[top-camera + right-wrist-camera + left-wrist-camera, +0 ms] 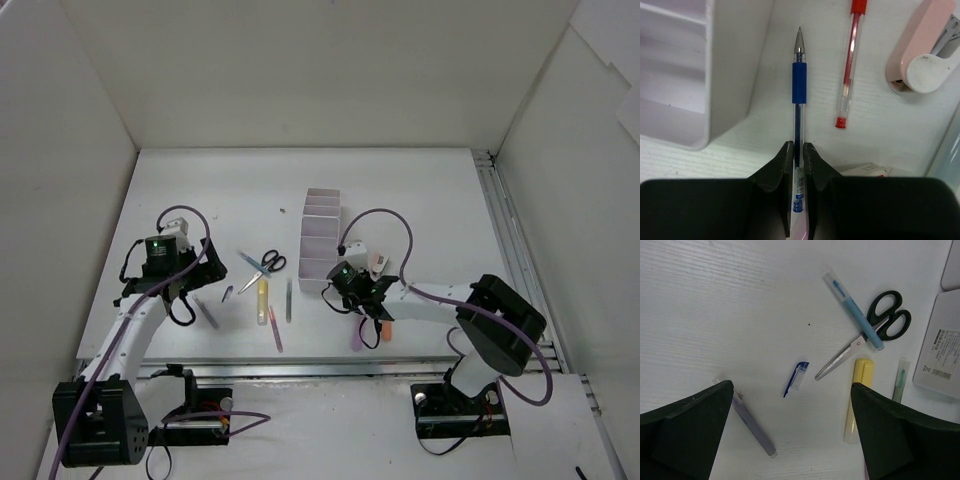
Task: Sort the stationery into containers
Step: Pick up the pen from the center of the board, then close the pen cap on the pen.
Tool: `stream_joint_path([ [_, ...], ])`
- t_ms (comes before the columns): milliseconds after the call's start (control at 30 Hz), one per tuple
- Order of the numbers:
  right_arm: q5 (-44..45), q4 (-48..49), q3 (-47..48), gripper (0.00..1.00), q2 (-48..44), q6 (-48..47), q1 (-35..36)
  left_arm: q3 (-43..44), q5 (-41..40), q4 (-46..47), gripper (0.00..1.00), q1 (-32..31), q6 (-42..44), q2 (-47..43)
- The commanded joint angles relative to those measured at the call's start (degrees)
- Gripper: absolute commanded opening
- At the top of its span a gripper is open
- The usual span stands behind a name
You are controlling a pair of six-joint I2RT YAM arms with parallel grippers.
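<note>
Right gripper (797,150) clamped on a blue pen (799,85), fingers pinched together round the clear barrel toward its back end. Pen outside the tray (730,75), just beside its near corner, tip pointing along the outer wall. Hard to tell from the wrist view whether lifted or resting on the table (200,190). On the far side of that pen from the tray, a red pen (850,65), roughly parallel and apart from it. Farther from the tray again, a pink-and-white thing (920,55), perhaps a stapler.

Left gripper (790,432) spread wide, holding nothing, well left of the tray above loose items. Scissors (268,266) left of the tray's near end, black handles toward the tray. Light-blue pen (852,305) lying across the scissors near the pivot. Yellow highlighter (860,395) just on the near side of the blade tips. Green pen (899,380) between that highlighter and the tray. Farther left of the tray, a small blue cap (797,377) and a purple pen (752,427), the latter partly hidden behind one finger. Pink pen (274,328) left of the tray and nearer than its near end.

Past the tray's near end, beside the right arm, a purple highlighter (356,335) and an orange highlighter (385,330) side by side.
</note>
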Motion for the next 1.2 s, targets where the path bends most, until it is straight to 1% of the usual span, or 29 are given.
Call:
stream_joint_path([
  [0,-3.1,-0.6,-1.4,0.0,-7.0,-1.6,-0.9,3.8,-0.9,0.2,0.99,-2.1,2.4,2.2],
  [33,-3.7,-1.0,-1.8,0.0,-8.1,-1.8,-1.1,4.1,-2.2,-1.0,1.0,-4.1,2.4,3.1],
  [67,-4.5,-1.3,-2.3,0.0,-10.6,-2.0,-1.3,4.7,-5.3,-1.5,0.99,-5.3,2.5,4.7],
  [133,-4.8,-2.1,-2.6,0.0,-12.8,-2.8,-2.3,5.5,-7.6,-2.5,0.99,-7.9,2.6,6.4],
  [300,-9.0,-3.7,-3.4,0.0,-21.1,-5.0,-6.2,9.2,-9.5,-3.4,0.99,-11.0,4.1,14.4],
  [333,-9.8,-3.8,-3.6,0.0,-22.0,-5.6,-7.0,9.9,-10.3,-4.1,0.91,-11.0,4.1,16.8],
  [367,-11.4,-3.8,-4.0,0.0,-23.8,-5.8,-7.7,11.2,-10.9,-4.5,0.88,-11.5,4.2,17.8],
  [400,-12.0,-3.9,-4.1,0.0,-24.6,-5.9,-9.1,11.6,-11.5,-4.7,0.8,-12.3,4.3,18.8],
  [467,-13.2,-4.2,-4.4,0.0,-26.0,-6.4,-10.2,12.6,-13.7,-5.4,0.74,-13.1,4.2,20.8],
  [500,-13.5,-4.2,-4.5,0.0,-26.4,-6.4,-11.4,12.9,-14.4,-5.7,0.69,-13.7,4.1,21.3],
  [567,-14.5,-4.6,-4.7,0.0,-27.3,-6.4,-12.2,13.4,-14.5,-6.3,0.65,-14.3,4.1,22.2],
  [600,-14.8,-4.7,-4.8,0.0,-27.4,-6.4,-13.0,13.4,-16.2,-6.3,0.61,-14.3,4.2,22.4],
  [667,-15.4,-5.0,-5.1,0.0,-28.0,-6.4,-13.6,13.5,-16.6,-6.3,0.59,-14.9,4.6,23.1],
  [700,-15.6,-5.0,-5.2,0.0,-28.2,-6.6,-14.1,13.5,-16.8,-6.4,0.53,-15.4,4.6,23.6],
  [767,-15.8,-5.0,-5.4,0.0,-28.6,-6.7,-14.6,13.9,-17.8,-7.3,0.51,-16.0,4.0,25.1],
  [867,-16.1,-5.0,-5.5,0.0,-28.9,-7.1,-15.8,13.5,-19.8,-8.4,0.51,-17.4,1.9,27.3],
  [933,-16.5,-5.0,-5.6,0.0,-28.9,-7.5,-16.1,13.5,-21.2,-9.1,0.49,-18.1,1.0,28.4],
  [1100,-18.1,-5.0,-5.9,0.0,-28.9,-7.9,-17.1,14.5,-21.7,-8.5,0.36,-18.7,0.8,29.8],
  [1133,-18.1,-6.5,-5.9,0.0,-29.0,-8.0,-17.0,14.8,-21.6,-8.5,0.33,-19.3,0.7,30.1],
  [1167,-18.1,-6.5,-6.0,0.0,-29.1,-7.9,-17.2,14.9,-21.7,-8.7,0.28,-19.3,0.7,30.3],
])
